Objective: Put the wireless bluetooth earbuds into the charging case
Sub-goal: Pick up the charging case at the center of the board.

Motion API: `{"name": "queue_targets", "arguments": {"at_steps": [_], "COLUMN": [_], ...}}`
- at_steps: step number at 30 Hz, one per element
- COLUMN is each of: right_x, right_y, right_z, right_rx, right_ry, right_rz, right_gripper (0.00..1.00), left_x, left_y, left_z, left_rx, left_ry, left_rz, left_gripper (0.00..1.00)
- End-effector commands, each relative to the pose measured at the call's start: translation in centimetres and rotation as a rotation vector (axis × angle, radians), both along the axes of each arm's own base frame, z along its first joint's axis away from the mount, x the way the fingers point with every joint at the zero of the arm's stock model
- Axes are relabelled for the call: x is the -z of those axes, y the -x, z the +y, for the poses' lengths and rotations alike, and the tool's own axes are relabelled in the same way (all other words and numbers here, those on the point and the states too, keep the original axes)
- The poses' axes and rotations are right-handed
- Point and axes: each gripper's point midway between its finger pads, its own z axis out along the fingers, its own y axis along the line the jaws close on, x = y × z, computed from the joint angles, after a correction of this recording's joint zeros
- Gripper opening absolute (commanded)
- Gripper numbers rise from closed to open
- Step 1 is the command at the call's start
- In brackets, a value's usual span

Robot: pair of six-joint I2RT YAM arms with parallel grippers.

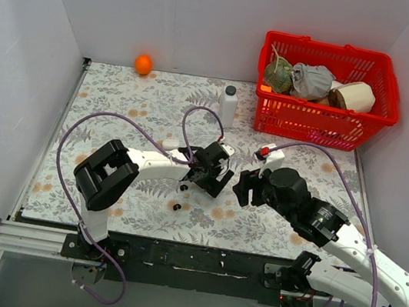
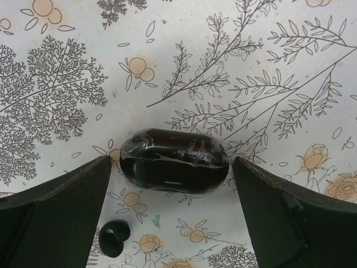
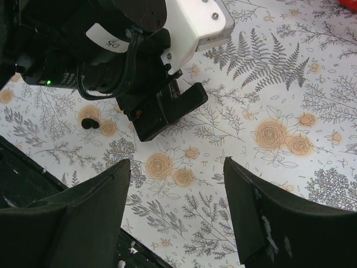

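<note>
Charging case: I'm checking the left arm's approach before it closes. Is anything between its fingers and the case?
Nothing visible. The charging case lies on the tablecloth, centred in the open left gripper, with a gap on each side. A loose black earbud lies beside one finger, not between it and the case.

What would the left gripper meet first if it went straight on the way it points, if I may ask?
Most likely the black case, centred between the left gripper's open fingers; nothing shows in between, though depth is unclear.

Red basket [image 1: 310, 123] full of odds and ends sits at the tabletop's [image 1: 134, 103] far right corner, white bottle [image 1: 227, 106] just beside it, orange ball [image 1: 143, 64] near the far left corner.
</note>
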Motion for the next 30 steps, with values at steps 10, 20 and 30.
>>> {"name": "queue_targets", "arguments": {"at_steps": [10,20,30], "right_x": [-2.2,-3.6,-9.8], "right_y": [-0.1,-0.3,-0.8], "right_z": [-0.2,0.2,4.0], "right_rx": [0.013,0.019,-0.082], "right_ry": [-0.045,-0.076,-0.188], "right_rz": [-0.037,-0.046,-0.078], "right_gripper": [0.75,0.75,0.80], "left_x": [1.6,-3.9,-15.2], "left_y": [1.1,0.0,2.7], "left_z": [1.3,-0.1,-0.7], "left_rx": [0.025,-0.009,0.110], "left_ry": [-0.110,0.076,0.549], "left_rz": [-0.006,-0.141,-0.405], "left_gripper": [0.68,0.25,0.00]}}
